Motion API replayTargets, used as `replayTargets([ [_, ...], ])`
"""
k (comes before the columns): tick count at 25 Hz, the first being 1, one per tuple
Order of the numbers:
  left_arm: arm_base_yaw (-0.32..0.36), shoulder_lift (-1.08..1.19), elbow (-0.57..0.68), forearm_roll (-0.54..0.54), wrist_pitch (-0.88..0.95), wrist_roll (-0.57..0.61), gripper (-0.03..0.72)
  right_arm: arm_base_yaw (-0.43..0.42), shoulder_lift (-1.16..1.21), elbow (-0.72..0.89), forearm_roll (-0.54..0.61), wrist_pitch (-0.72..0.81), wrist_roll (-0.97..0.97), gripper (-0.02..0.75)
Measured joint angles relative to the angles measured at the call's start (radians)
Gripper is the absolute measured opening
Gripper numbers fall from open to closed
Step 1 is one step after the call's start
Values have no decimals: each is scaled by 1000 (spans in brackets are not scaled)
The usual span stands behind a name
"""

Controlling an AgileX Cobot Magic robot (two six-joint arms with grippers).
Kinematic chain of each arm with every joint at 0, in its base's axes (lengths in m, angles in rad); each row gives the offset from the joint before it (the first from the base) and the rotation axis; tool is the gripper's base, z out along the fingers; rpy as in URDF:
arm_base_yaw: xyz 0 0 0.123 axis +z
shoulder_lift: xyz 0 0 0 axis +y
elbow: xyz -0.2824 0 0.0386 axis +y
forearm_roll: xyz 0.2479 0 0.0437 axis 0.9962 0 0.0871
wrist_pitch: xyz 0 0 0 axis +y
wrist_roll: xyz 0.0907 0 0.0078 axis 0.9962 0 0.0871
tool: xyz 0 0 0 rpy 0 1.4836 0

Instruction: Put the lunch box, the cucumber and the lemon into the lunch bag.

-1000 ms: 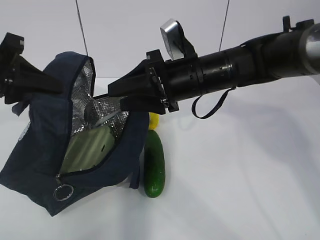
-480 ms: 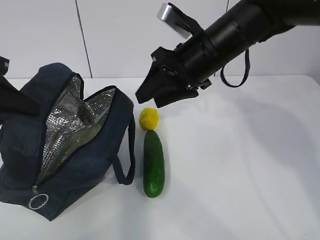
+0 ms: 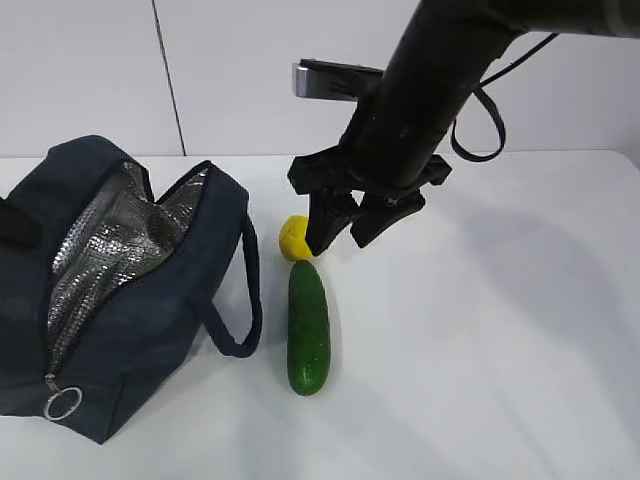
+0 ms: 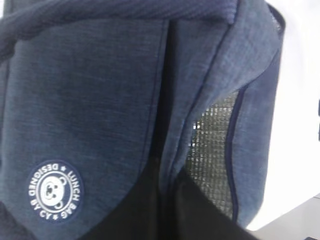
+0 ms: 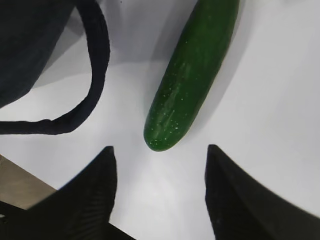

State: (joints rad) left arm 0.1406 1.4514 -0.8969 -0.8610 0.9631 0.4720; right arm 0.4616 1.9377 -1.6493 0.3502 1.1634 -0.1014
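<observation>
The navy lunch bag sits at the left with its zipper open and silver lining showing. The lunch box is hidden from view. The yellow lemon lies right of the bag, and the dark green cucumber lies lengthwise just in front of it. My right gripper is open and empty, pointing down beside the lemon above the cucumber's far end. In the right wrist view the cucumber lies ahead of the spread fingers. My left gripper is shut on a fold of the bag's fabric at its far-left side.
The bag's loop handle hangs toward the cucumber and also shows in the right wrist view. A silver ring pull hangs at the bag's front corner. White tabletop stretches to the right.
The bag came down from a raised tilt and rests flatter. My right gripper left the bag's mouth and swung down beside the lemon. The lunch box seen inside the bag no longer shows.
</observation>
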Motion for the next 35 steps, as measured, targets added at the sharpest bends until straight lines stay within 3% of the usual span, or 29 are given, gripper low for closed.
replayTargets([
  [10,2,0,-2,103,3,-12,-1,48,75,-6,-27,-43,159,407],
  [35,2,-2,-2,116,3,-12,-1,58,222,-33,-47,-201,297,407],
])
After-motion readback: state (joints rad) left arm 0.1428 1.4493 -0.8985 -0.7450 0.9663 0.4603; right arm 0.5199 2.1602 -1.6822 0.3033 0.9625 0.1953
